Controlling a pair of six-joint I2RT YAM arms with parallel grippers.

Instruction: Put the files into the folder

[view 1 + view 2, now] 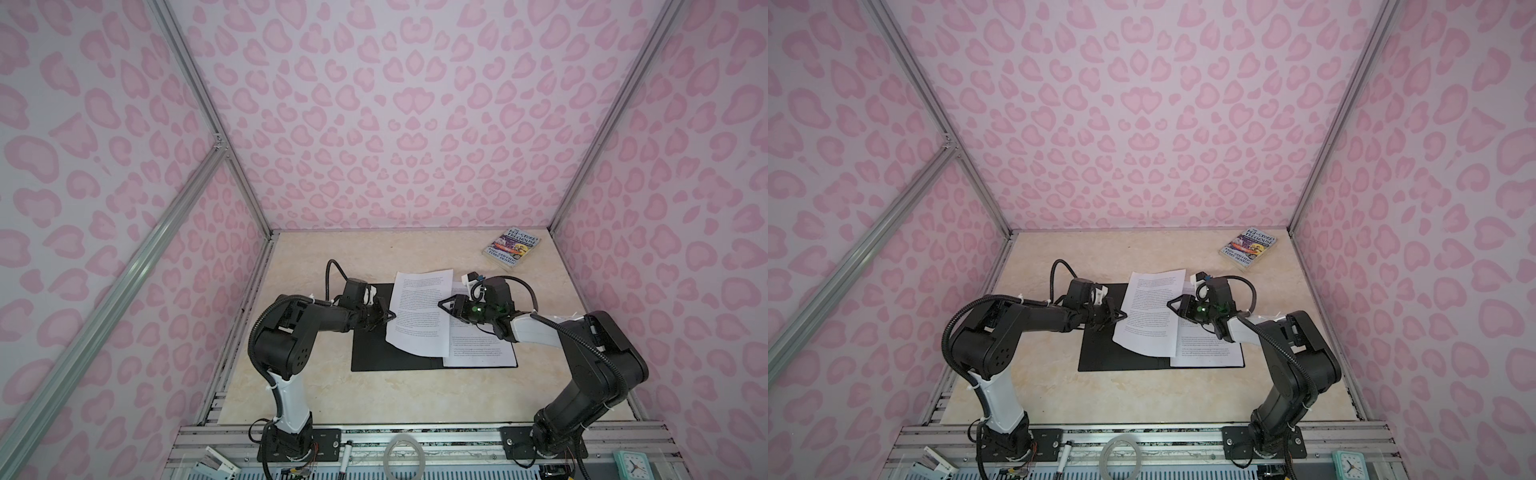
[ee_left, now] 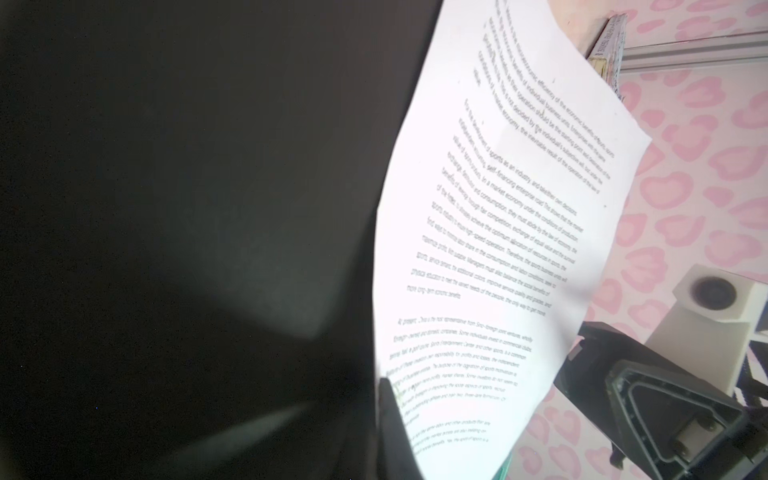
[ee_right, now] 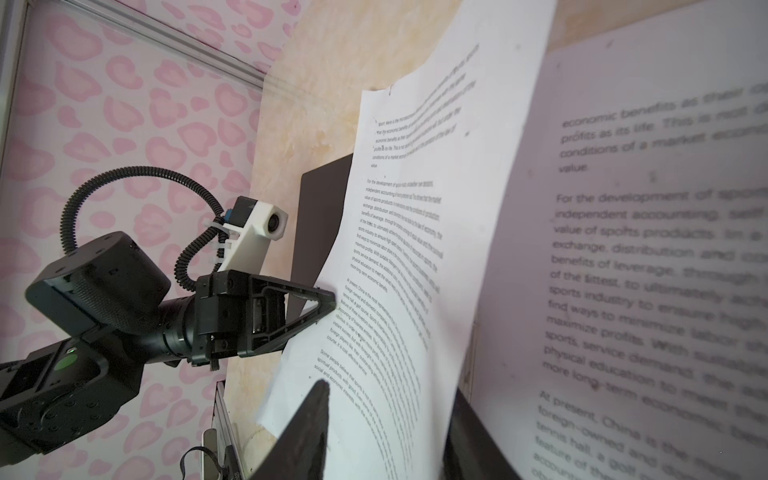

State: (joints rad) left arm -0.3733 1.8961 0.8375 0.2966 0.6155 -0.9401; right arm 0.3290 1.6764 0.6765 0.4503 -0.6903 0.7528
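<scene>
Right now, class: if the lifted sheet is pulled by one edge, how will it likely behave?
Probably floppy: the sheet bows and its lower edge curls, though the left gripper pinches one side. Likely light: that edge pinch seems enough to hold it above the folder. Thin, so it may crease at the pinch.

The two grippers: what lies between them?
One lifted printed sheet spans the gap in both top views: the left gripper pinches one edge, the right gripper straddles the opposite edge.
</scene>
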